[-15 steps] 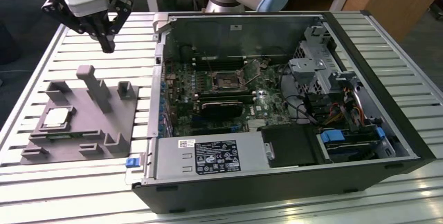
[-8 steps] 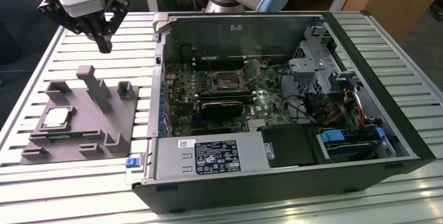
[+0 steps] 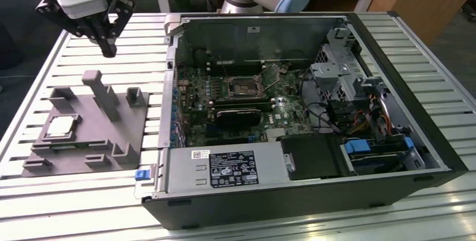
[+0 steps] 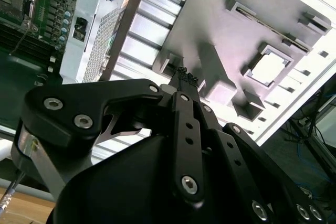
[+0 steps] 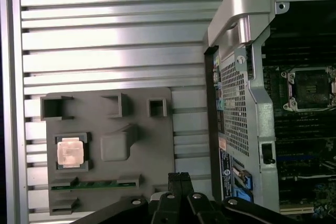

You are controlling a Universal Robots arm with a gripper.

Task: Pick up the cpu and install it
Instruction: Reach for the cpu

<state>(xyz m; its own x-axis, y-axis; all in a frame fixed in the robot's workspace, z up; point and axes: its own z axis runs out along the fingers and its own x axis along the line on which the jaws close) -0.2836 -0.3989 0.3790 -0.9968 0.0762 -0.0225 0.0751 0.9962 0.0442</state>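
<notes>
The black two-finger gripper (image 3: 108, 50) hangs beyond the grey plastic tray (image 3: 141, 119) w/ upright blocks, fingertips pinched together, holding nothing. The small square silvery-topped cpu (image 3: 61, 126) lies flat in its tray pocket, well apart from the gripper. Approach stage, prob.: a clean pick needs the jaws square to opposite edges, coming straight down. Metal top faces up; it's square, so no real long axis, edges approx. parallel to the tray's.

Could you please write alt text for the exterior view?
The gripper, shut and empty, hangs near a grey tray at the exterior view's left, where the cpu lies in its pocket. An open computer case with its dark socket sits at the exterior view's right.
</notes>
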